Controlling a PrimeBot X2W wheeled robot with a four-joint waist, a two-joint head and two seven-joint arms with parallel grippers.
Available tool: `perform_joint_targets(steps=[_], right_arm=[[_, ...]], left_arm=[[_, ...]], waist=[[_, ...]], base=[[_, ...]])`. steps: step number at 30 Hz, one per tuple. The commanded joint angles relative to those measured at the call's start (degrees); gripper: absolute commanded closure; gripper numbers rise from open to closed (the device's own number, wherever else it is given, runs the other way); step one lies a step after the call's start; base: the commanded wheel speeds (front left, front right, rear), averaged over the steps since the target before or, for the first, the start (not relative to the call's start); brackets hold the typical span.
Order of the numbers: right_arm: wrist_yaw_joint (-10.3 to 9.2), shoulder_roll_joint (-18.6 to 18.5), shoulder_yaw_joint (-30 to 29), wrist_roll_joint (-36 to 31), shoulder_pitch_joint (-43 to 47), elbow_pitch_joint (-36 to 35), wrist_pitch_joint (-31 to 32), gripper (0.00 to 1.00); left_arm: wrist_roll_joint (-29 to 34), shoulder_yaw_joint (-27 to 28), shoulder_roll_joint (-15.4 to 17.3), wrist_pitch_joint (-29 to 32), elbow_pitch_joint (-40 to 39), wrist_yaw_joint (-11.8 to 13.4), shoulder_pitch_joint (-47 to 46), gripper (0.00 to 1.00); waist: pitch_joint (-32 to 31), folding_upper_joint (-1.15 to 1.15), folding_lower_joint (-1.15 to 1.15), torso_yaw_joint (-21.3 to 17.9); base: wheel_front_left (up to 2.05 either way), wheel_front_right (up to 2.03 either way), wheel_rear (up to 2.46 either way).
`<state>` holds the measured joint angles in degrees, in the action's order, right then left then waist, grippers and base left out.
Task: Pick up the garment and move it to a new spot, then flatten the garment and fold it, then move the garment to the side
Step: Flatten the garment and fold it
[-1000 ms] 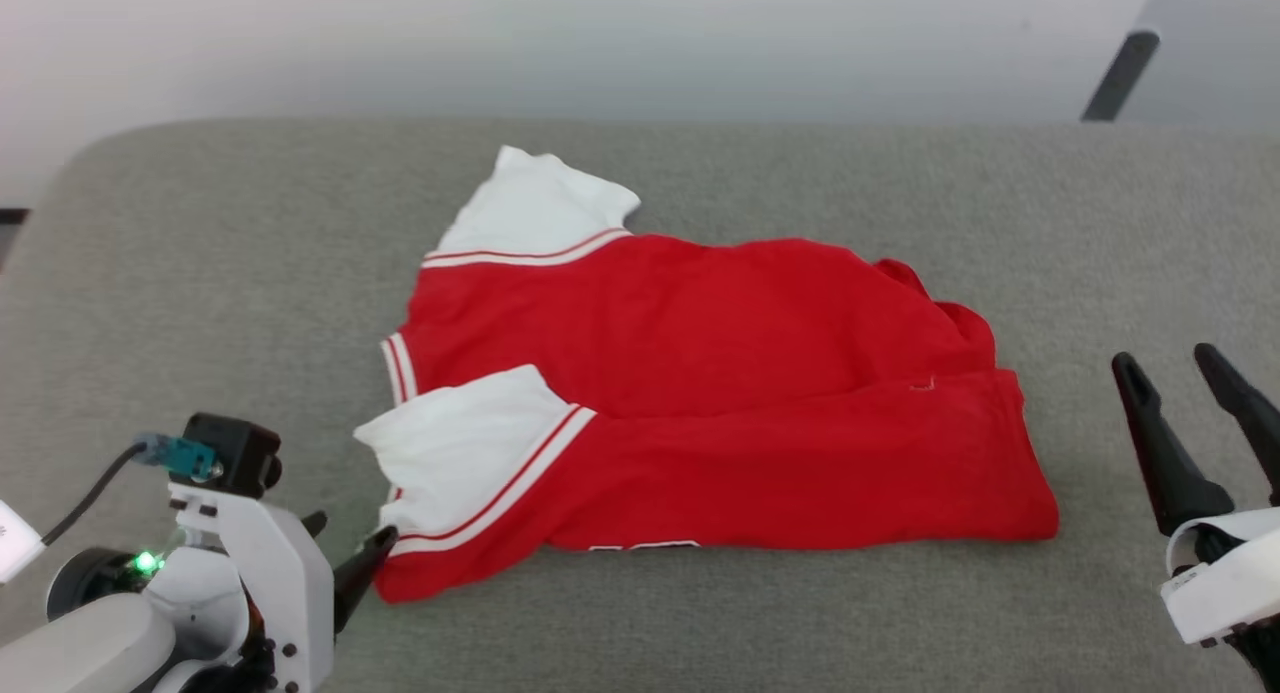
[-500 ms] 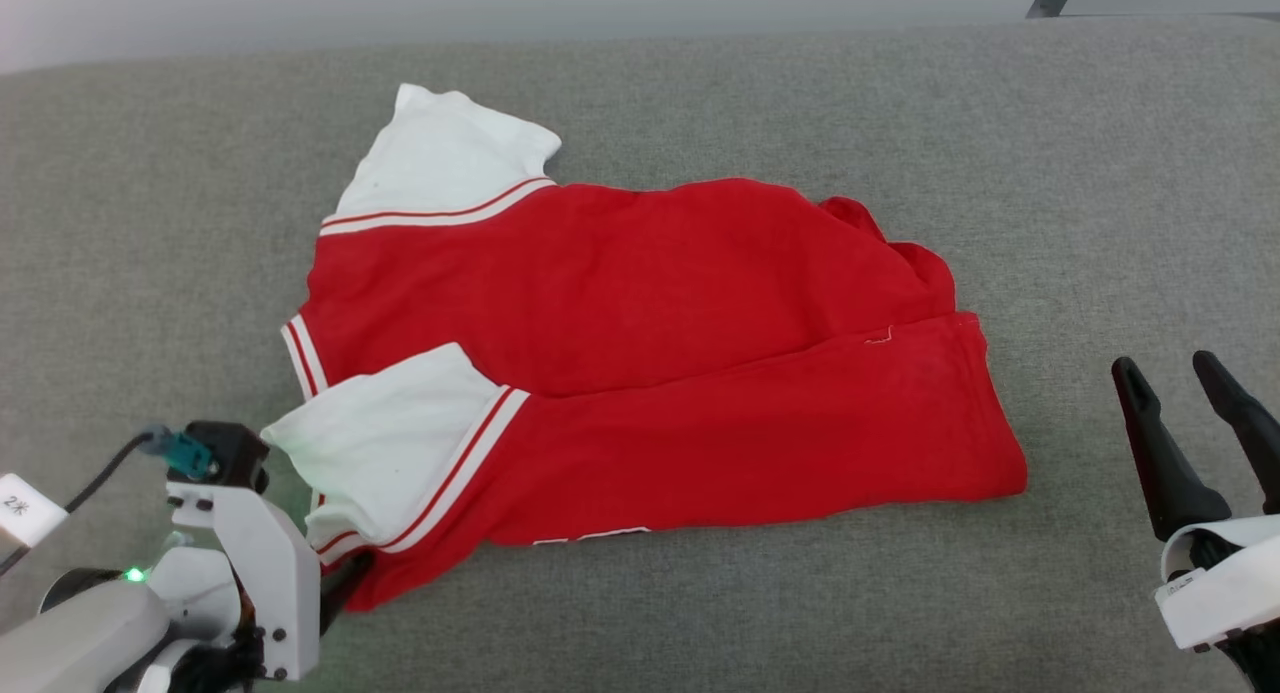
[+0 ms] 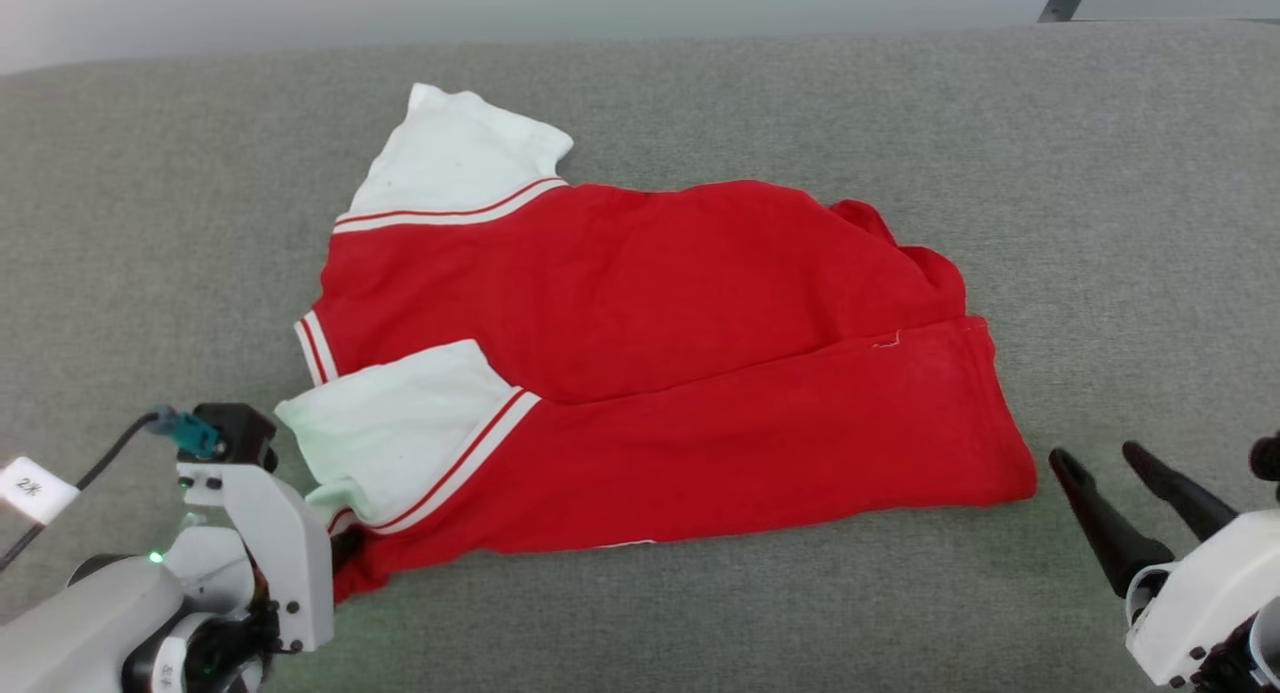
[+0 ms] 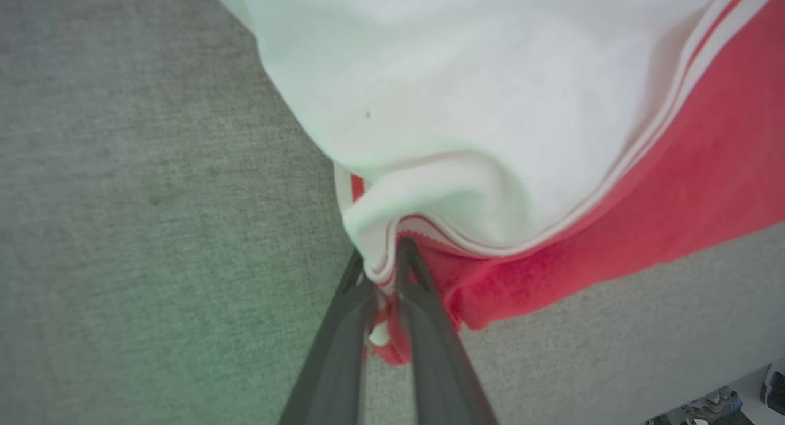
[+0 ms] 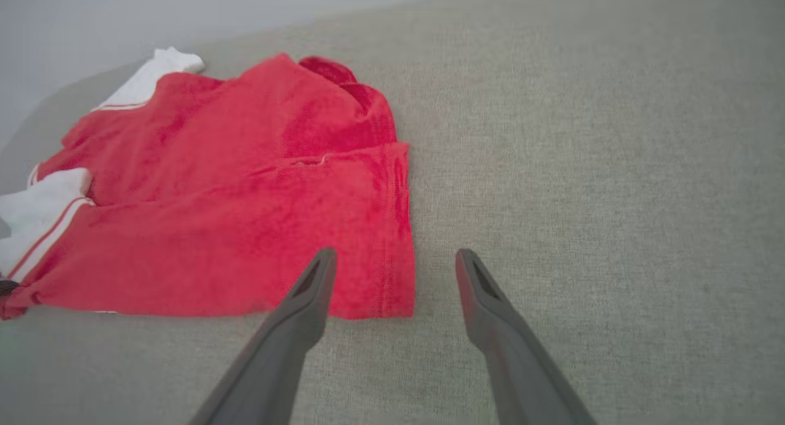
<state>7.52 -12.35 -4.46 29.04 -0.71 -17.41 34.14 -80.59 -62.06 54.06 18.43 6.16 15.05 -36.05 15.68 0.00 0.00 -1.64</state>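
1. Garment [image 3: 680,373] lies roughly folded on the grey padded surface [image 3: 700,623].
2. Left gripper [image 4: 383,259]: fingers pinched together on the garment's corner (striped trim and white sleeve bunched at the tips).
3. Right gripper [image 5: 395,253]: fingers spread wide, nothing between them; red hem corner just beside the tips.

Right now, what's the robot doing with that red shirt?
The robot is handling a red shirt that lies partly folded on a grey fabric surface. Its left gripper is pinched shut on the shirt's near corner, just under a white sleeve. Its right gripper is open beside the shirt's other end, holding nothing.
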Motion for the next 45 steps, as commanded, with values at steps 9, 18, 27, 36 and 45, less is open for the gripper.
perform_joint_targets(steps=[9, 18, 27, 36, 45], right_arm=[[-0.05, 1.77, 0.79, -2.64, -5.3, 6.39, 8.76, 0.0], [-0.05, 1.83, 1.03, -7.17, -8.76, 14.92, 11.6, 0.0], [-0.03, 2.55, 2.96, -8.07, -9.99, 21.62, 13.93, 1.0], [-0.03, 0.96, 0.67, -6.62, -10.49, 20.19, 15.62, 1.0], [-0.03, -0.83, -1.15, -3.46, -7.38, 12.96, 20.19, 1.0]], left_arm=[[1.91, -1.7, -4.28, 1.11, 0.15, -1.22, -1.56, 1.0], [3.23, -2.05, -6.87, 0.83, 1.35, -2.22, -3.33, 1.0], [3.03, -2.13, -7.96, 0.45, 3.09, -3.4, -3.22, 1.0], [1.98, -1.59, -6.37, 1.25, 3.36, -4.2, -2.97, 1.0], [1.58, -1.19, -1.78, 3.36, -1.84, -1.19, -2.75, 1.0]], waist=[[0.77, 0.0, 0.0, 3.0], [1.9, 0.0, 0.0, 6.02], [1.91, 0.0, 0.0, 7.19], [0.09, 0.0, 0.0, 7.54], [-2.98, 0.0, 0.0, 7.63]], base=[[0.0, 0.0, 0.0], [0.0, 0.0, 0.0], [0.0, 0.0, 0.0], [0.0, 0.0, 0.0], [0.0, 0.0, 0.0]])
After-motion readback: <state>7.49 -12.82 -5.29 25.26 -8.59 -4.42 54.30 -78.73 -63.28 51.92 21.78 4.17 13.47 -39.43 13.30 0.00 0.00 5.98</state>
